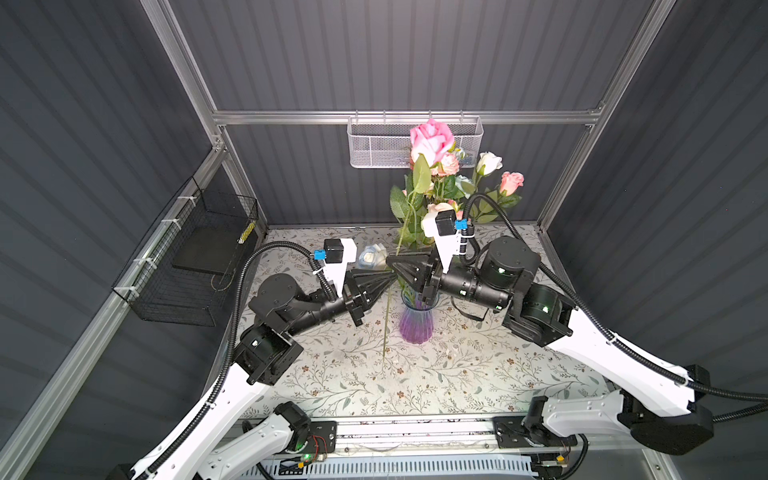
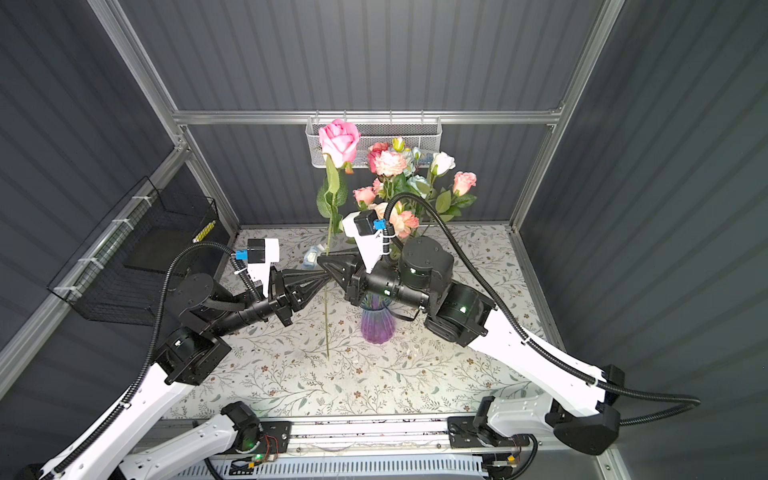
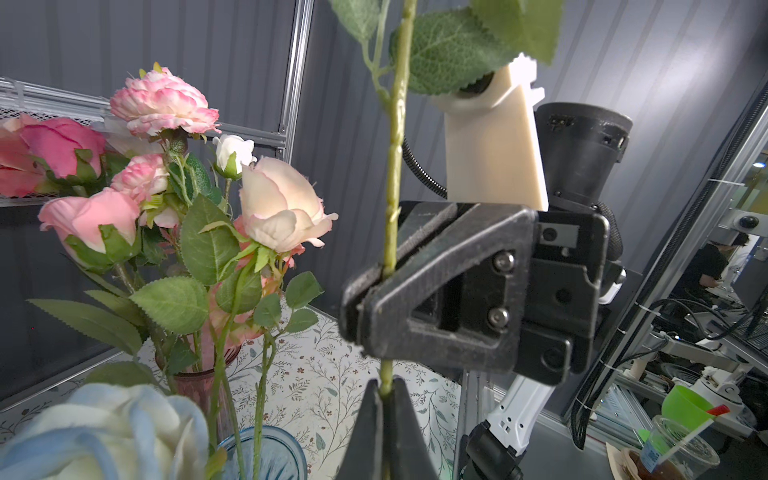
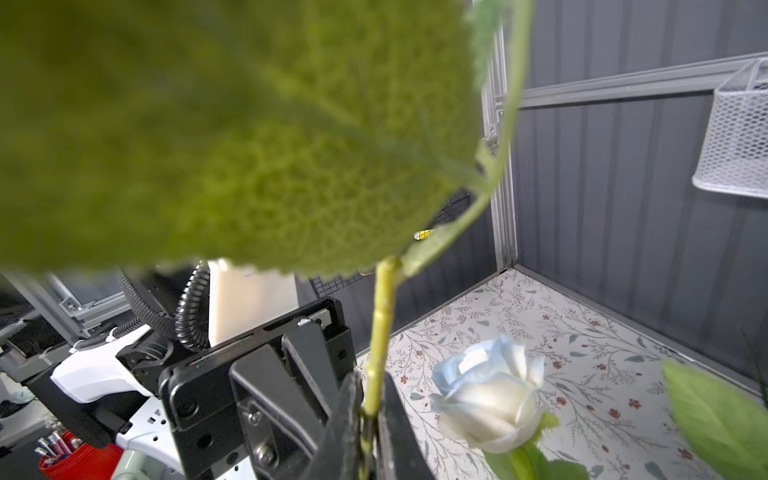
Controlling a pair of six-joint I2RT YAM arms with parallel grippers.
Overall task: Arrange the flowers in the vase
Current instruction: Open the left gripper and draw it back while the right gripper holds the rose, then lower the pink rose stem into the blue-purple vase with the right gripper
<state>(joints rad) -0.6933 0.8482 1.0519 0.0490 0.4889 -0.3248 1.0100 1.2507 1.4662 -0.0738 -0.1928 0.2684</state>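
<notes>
Just left of the vase (image 2: 377, 326) at frame center, the left gripper (image 2: 323, 276) and the right gripper (image 2: 322, 261) each clamped the tall pink rose (image 2: 338, 141) by its stem.

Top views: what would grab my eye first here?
A tall pink rose stands upright, its stem pinched by both the left gripper and the right gripper, just left of the purple vase. The vase already holds a pink, cream and white bouquet; a pale blue rose leans out of it to the left.
</notes>
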